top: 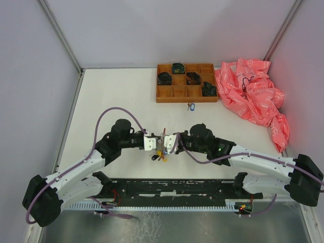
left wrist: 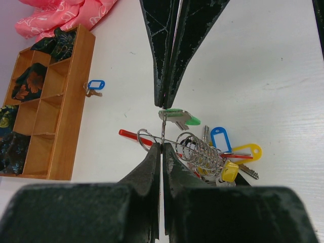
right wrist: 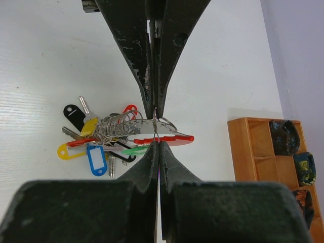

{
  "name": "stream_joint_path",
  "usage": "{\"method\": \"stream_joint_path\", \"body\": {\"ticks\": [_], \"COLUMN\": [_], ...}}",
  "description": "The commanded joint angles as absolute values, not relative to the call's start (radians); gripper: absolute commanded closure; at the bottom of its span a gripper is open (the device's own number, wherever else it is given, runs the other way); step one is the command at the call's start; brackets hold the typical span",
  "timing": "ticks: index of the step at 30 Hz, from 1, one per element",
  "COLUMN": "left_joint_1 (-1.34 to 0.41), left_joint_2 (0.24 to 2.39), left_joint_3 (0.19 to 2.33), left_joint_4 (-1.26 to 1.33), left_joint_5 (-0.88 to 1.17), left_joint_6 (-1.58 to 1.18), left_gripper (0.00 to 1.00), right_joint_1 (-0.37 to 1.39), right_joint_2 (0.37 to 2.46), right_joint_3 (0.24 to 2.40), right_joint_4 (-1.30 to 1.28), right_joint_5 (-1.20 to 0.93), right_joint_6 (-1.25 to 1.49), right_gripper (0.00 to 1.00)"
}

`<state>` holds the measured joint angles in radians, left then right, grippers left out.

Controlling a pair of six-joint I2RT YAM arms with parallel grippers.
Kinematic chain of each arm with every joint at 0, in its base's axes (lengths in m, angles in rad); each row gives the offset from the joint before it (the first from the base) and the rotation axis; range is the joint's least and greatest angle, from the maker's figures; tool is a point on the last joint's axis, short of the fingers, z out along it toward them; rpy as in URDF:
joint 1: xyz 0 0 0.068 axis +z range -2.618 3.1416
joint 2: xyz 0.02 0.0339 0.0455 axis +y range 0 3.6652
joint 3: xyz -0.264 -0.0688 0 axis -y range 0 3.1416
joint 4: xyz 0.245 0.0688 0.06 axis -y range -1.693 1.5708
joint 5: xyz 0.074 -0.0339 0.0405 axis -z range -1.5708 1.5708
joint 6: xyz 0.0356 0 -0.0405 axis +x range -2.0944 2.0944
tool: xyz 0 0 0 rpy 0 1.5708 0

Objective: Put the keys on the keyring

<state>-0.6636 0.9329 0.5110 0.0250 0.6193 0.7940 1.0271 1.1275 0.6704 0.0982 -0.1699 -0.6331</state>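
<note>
My two grippers meet tip to tip above the table's middle. The left gripper (top: 157, 143) (left wrist: 162, 145) is shut on the thin wire keyring (left wrist: 144, 139), which carries a coil of rings (left wrist: 200, 149), a red strap (left wrist: 130, 134) and keys with blue (left wrist: 218, 137), yellow (left wrist: 248, 151) and black tags. The right gripper (top: 167, 143) (right wrist: 156, 143) is shut on the thin wire ring too. The bunch (top: 158, 156) hangs below both. In the right wrist view the red strap (right wrist: 178, 138) and green tag (right wrist: 132, 150) sit beside the fingertips. A loose blue-tagged key (top: 191, 106) (left wrist: 94, 85) lies by the tray.
A brown wooden compartment tray (top: 174, 99) (left wrist: 76, 111) (right wrist: 239, 147) with dark coiled items stands at the back. A crumpled pink bag (top: 253, 93) (left wrist: 66, 15) lies at the back right. A black rail (top: 172, 188) runs along the near edge. Walls enclose the table.
</note>
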Motion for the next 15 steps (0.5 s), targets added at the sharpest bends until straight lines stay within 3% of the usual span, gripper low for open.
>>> {"method": "stream_joint_path", "body": {"ticks": [1,15], "left_joint_1": [-0.669,-0.669], "left_joint_2": [0.917,0.922], "left_joint_3": [0.525,0.532], "left_joint_4": [0.082,0.086], "left_joint_5": [0.639,0.655], "left_joint_6": [0.802,0.783], "left_gripper": [0.97,0.97], "right_joint_1": [1.039,1.049], "right_joint_2": [1.125,1.134], "right_joint_3": [0.694,0.679], "right_joint_4": [0.172,0.211], "right_joint_5": [-0.155,-0.184], "right_joint_6": [-0.621,-0.606], "right_gripper": [0.99,0.99]}}
